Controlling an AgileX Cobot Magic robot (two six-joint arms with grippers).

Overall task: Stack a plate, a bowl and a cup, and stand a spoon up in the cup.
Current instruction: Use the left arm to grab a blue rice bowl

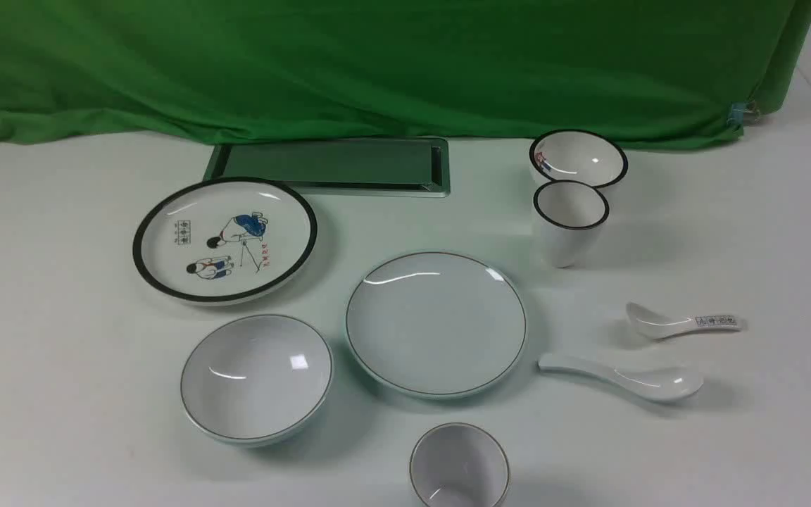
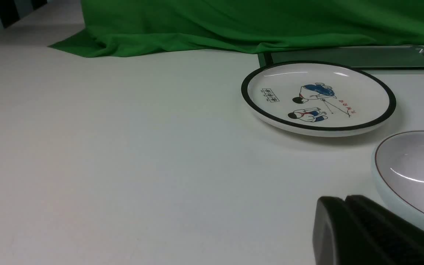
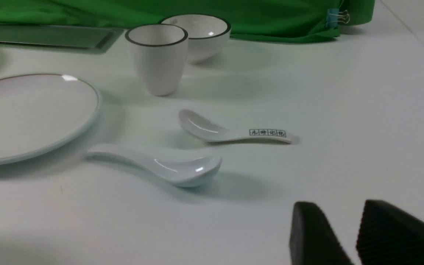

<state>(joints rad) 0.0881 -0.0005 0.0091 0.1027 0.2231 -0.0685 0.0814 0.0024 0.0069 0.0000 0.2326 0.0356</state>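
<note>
Table (image 1: 60, 317): smooth white surface with a low sheen that returns soft reflections.
Cloth (image 1: 377, 63), far side: green fabric, matt, creased and folded.
Tray (image 1: 441, 169): metal, with a satin rim and a mirror-like base.
Plate (image 1: 436, 324), bowl (image 1: 256, 378), cup (image 1: 459, 466): smooth, pale white, glossy, with sharp highlights. Whether they are ceramic or plastic cannot be told.
Spoon (image 1: 624, 379): the same glossy white finish.
Picture plate (image 1: 224, 239), far left: glossy, with printed colour figures.
Printed spoon (image 1: 680, 322): glossy, with black characters on the handle.
Left gripper (image 2: 339, 201) and right gripper (image 3: 335, 211): black and matt, and the right fingers (image 3: 396, 235) have a finely ribbed face.
</note>
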